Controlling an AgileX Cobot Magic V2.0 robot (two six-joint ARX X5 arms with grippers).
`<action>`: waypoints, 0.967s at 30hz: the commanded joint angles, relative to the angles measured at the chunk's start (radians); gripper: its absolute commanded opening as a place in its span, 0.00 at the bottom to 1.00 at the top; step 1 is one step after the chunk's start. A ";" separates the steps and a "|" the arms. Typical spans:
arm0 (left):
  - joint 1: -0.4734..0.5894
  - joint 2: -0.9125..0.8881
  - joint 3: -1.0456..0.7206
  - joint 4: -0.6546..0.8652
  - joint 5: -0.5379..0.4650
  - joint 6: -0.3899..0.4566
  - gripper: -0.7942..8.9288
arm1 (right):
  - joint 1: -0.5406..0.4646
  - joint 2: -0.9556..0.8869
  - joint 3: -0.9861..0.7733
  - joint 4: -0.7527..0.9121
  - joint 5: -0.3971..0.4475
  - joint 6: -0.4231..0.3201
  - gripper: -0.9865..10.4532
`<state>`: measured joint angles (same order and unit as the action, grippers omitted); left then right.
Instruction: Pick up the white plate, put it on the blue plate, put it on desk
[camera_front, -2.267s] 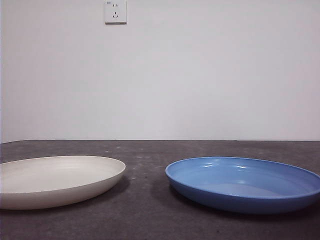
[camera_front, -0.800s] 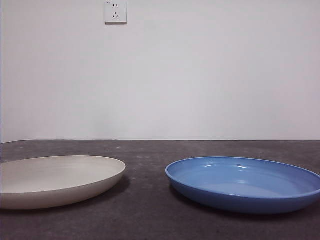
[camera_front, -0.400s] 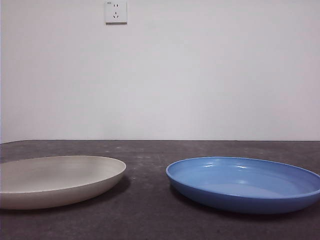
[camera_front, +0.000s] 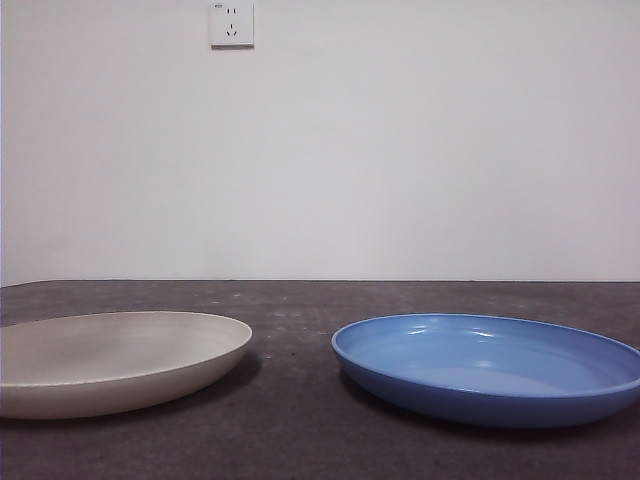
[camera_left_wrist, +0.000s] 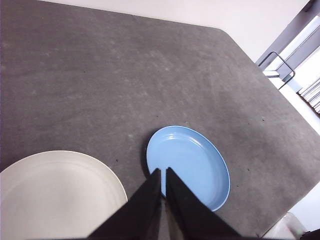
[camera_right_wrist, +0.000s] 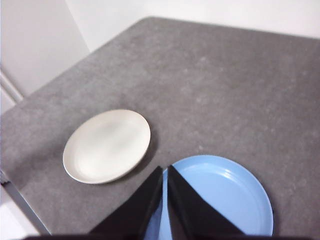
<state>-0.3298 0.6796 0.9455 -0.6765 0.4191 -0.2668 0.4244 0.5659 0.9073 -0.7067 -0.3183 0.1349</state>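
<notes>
**Both arms high, white plate not yet picked up**

The left gripper (camera_left_wrist: 163, 172) hangs well above the desk (camera_left_wrist: 100, 80) with its two black jaws pressed almost together, holding nothing. The right gripper (camera_right_wrist: 164, 171) is likewise high up, jaws nearly closed and empty. Neither arm shows in the front view.

Below them the white plate (camera_front: 110, 360) lies flat on the desk, and the blue plate (camera_front: 490, 365) lies flat beside it, the two near each other but apart, with a strip of bare desk between their rims. Seen from the left wrist, the blue plate (camera_left_wrist: 189, 165) lies toward the rounded corner of the desk, well inside its edge; seen from the right wrist, the white plate (camera_right_wrist: 107, 145) lies nearer the opposite side edge.

The task appears to be at its very first step: the reach for the white plate. The next move likely calls for one gripper to open wide, descend to the plate's sloping rim and pinch that rim, since the plate lies flat and offers no other hold.
</notes>
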 joint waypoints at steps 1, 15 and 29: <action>-0.004 -0.011 0.019 0.012 0.019 0.019 0.11 | 0.005 -0.017 0.017 0.011 -0.002 -0.008 0.10; -0.003 -0.034 0.019 0.013 0.027 0.020 0.70 | 0.005 -0.039 0.016 0.010 0.092 0.016 0.56; -0.003 -0.034 0.019 -0.002 0.027 0.018 0.73 | 0.005 -0.039 0.016 0.010 0.110 0.015 0.62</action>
<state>-0.3298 0.6411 0.9455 -0.6823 0.4438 -0.2539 0.4244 0.5247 0.9073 -0.7067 -0.2077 0.1452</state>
